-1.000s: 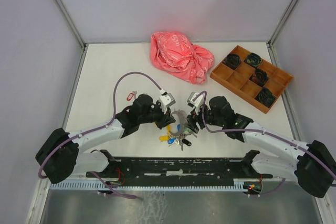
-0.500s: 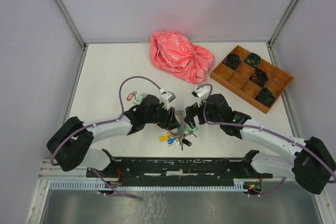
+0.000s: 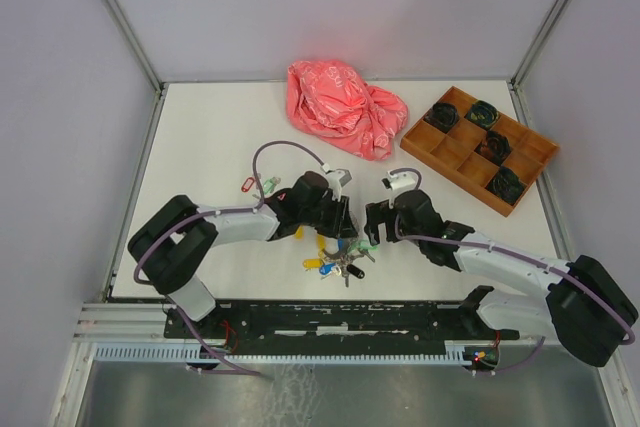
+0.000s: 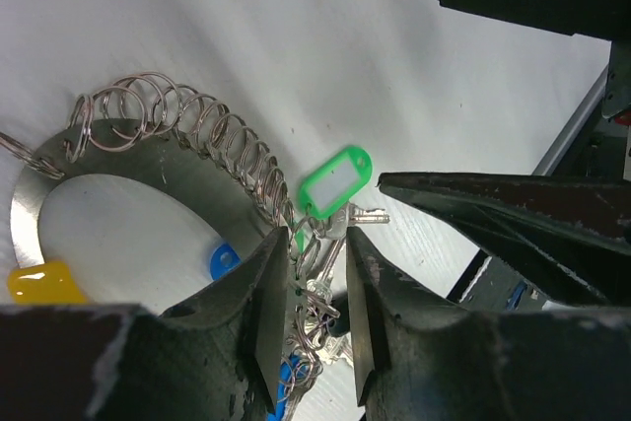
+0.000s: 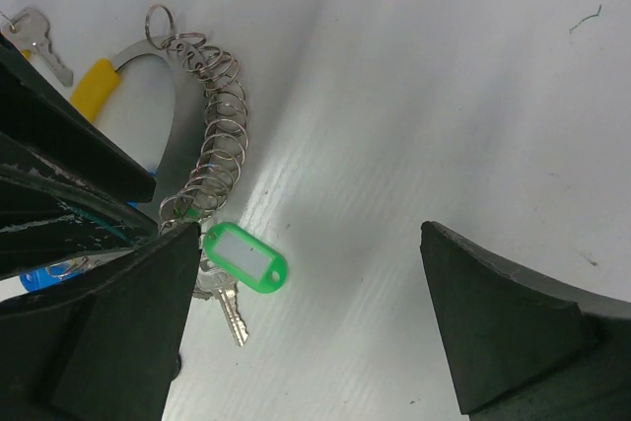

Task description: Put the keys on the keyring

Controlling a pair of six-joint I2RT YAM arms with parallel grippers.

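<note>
While 2 robot arms reach in from the near edge of a white table (image 3: 200,137), their black claws meet over a heap of keys (image 3: 335,259) near its middle.

At the left, 2 loose small silver keys lie side by side, well apart from the heap. 1 has a red oblong plastic tag (image 3: 246,184) and 1 a green tag (image 3: 268,185). They are probably waiting to be threaded.

Right of them, the left claw (image 4: 315,253) holds its jaws close, with a slim gap between them, straddling the crowded end of the large flat silver metal keyring (image 4: 187,179). Whether it truly pinches the metal cannot be told. It seems placed there to steady the ring.

The keyring lies flat on the table, toward the near side, between both claws. It is a broad silver arc carrying a long row of small wire split loops (image 4: 197,120), packed like a coil. Yellow plastic (image 4: 39,281) and a blue tag (image 4: 225,261) show at its inner edge. A key with a bright green oblong label (image 5: 245,256) sits at the end of the row, its silver blade on the table.

Further right, the right claw (image 5: 311,244) stands wide open and empty. That green label lies between its fingers, closer to 1 of them, so it is likely poised to take that key.

On the far side sits a crumpled pink plastic bag (image 3: 345,107). At far right is a brown tray with compartments (image 3: 437,143), some holding dark items.
</note>
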